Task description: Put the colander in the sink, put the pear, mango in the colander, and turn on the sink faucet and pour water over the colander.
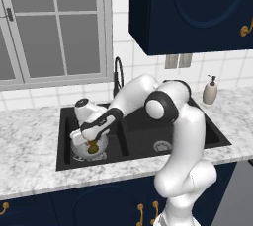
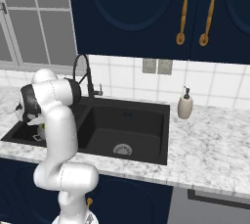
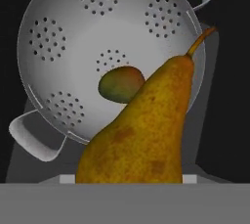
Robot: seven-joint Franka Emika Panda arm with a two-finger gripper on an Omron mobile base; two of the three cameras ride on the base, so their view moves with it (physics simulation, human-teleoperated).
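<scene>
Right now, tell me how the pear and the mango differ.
The pear is golden-brown and speckled with a curved stem; the mango is green blushing red, with no stem showing. The pear is long and tapering; the mango is a rounded oval. The pear hangs close to the camera above the colander; the mango already lies on the colander's bottom. Both are whole fruit over the same bowl.
</scene>
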